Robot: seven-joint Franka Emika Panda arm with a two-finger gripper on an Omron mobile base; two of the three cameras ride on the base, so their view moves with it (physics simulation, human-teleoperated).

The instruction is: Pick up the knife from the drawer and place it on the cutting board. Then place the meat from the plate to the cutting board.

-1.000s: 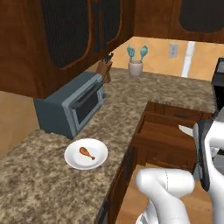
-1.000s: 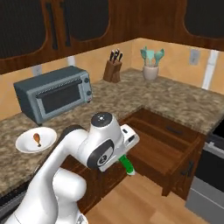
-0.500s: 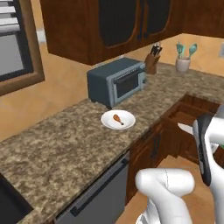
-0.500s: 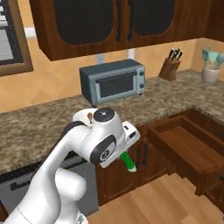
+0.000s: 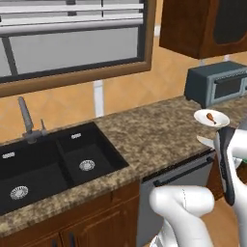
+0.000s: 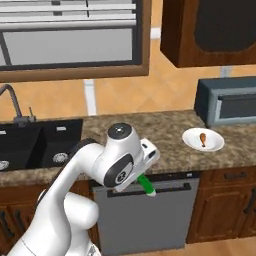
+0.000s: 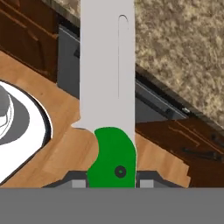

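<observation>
Speckled granite counter [image 5: 159, 130] runs beyond the jaws, a black double sink [image 5: 43, 164] set into it under a wide window [image 5: 72, 38]. Orange walls, dark wooden cabinets [image 6: 210, 30], wood floor [image 7: 65, 144] beneath.

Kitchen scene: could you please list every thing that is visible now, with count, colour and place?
knife: one, silver blade and green handle, held in the gripper; the green handle shows below the hand in the right base view.
plate: one, white, on the counter in front of the toaster oven.
meat: one, orange-brown, on the plate.
toaster oven: one, grey, at the back of the counter.
sink: one, black, two basins, set in the counter.
faucet: one, grey, behind the sink.
dishwasher: one, grey, under the counter.
counter: one, speckled brown.
gripper: one, dark, shut on the knife handle.
</observation>
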